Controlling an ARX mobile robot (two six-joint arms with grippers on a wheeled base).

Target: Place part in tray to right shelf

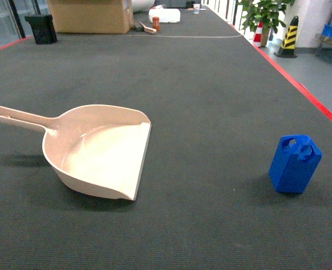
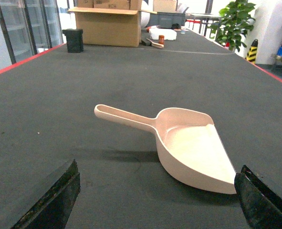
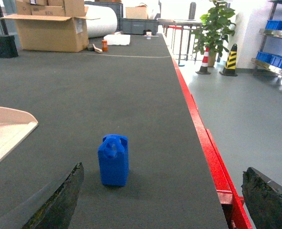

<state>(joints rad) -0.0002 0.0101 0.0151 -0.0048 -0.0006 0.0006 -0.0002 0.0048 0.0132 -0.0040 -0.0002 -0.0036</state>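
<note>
- Nothing yet done; the blue part (image 1: pixel 294 163) stands upright on the dark bench (image 1: pixel 210 84), well apart from the empty beige tray (image 1: pixel 101 152).
- Both grippers' fingers (image 3: pixel 55 202) spread wide, grasping nothing; loading and shelving remain.

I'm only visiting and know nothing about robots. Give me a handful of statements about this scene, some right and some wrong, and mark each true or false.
1. The blue part stands upright on the dark mat. True.
2. The part already lies inside the beige tray. False: the tray holds nothing, and the part stands apart from it, to its right.
3. The tray's handle points left in the head view. True.
4. The right gripper is clamped on the part. False: its fingers are spread wide and the part stands untouched ahead of them.
5. The left gripper is open. True.
</note>
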